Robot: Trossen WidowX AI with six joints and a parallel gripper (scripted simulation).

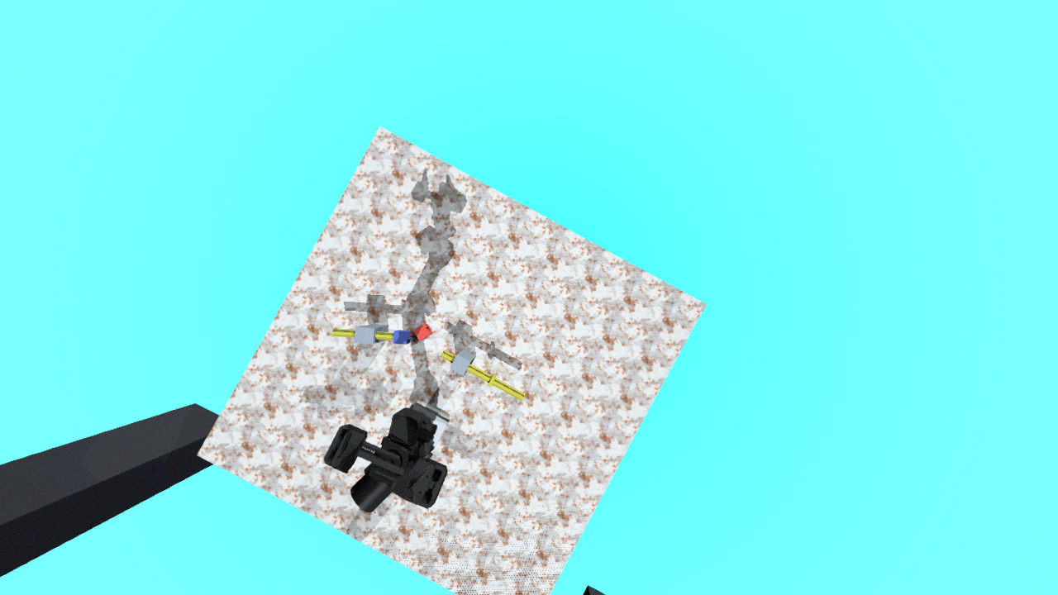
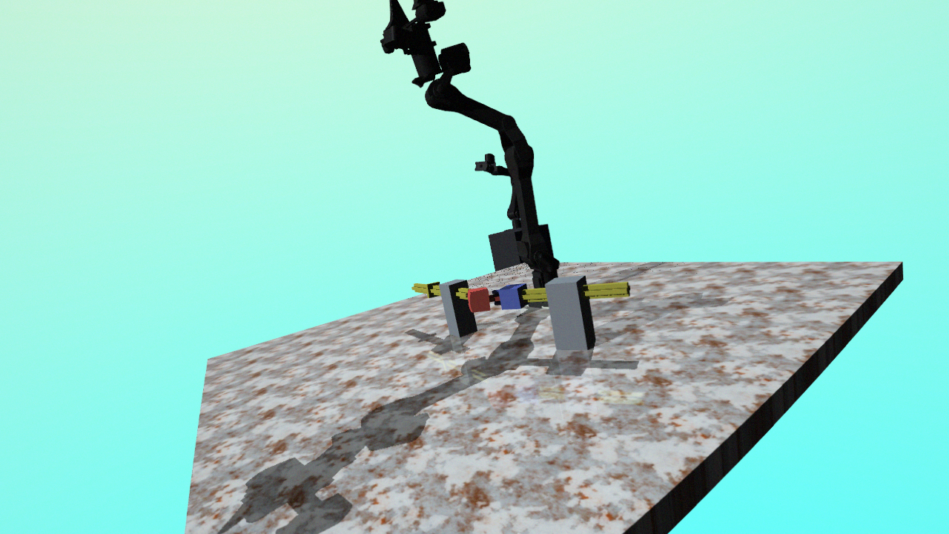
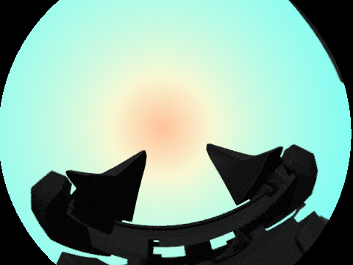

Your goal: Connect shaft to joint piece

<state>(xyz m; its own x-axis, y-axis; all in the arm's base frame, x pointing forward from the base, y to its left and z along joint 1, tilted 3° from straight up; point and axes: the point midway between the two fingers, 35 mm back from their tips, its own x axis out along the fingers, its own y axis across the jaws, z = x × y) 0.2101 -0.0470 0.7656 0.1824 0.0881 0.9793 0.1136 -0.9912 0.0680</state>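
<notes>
Exterior view: open, empty fingers point skyward, high above the counter [image 1: 562, 311] [image 2: 371, 425]; the red joint piece [image 1: 422, 332] [image 2: 478, 299] sits hinged beyond the blue piece [image 1: 401, 336] [image 2: 512, 297]. Poor alignment could jam the sliding shaft [image 1: 507, 388] [image 2: 419, 288].

Bright light throws 1 long arm shadow; wrist view has black corners.

Exterior view — upper edge crops the gripper [image 3: 176, 150], fingertips out of frame there; hinge between red joint piece [image 1: 422, 332] [image 2: 479, 299] and blue piece [image 1: 401, 336] [image 2: 512, 297] too small to read — opening's exact aim unclear.
</notes>
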